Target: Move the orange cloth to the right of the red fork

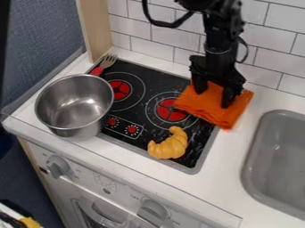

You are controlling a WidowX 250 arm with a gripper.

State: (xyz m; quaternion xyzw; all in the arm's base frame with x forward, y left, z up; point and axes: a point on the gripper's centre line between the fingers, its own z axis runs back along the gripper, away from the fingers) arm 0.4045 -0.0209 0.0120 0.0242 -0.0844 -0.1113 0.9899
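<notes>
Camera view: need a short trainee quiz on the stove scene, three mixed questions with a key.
1. Multiple choice. The orange cloth under the gripper lies:
a) in the sink
b) partly on the stove top, partly on the counter
c) on the oven door
2. True or false: in this view, the metal pot stands to the left of the toy croissant.
3. Short answer: which utensil lies beyond the pot, at the rear left corner of the stove top?

Key: 1 b; 2 true; 3 the red-handled fork.
</notes>
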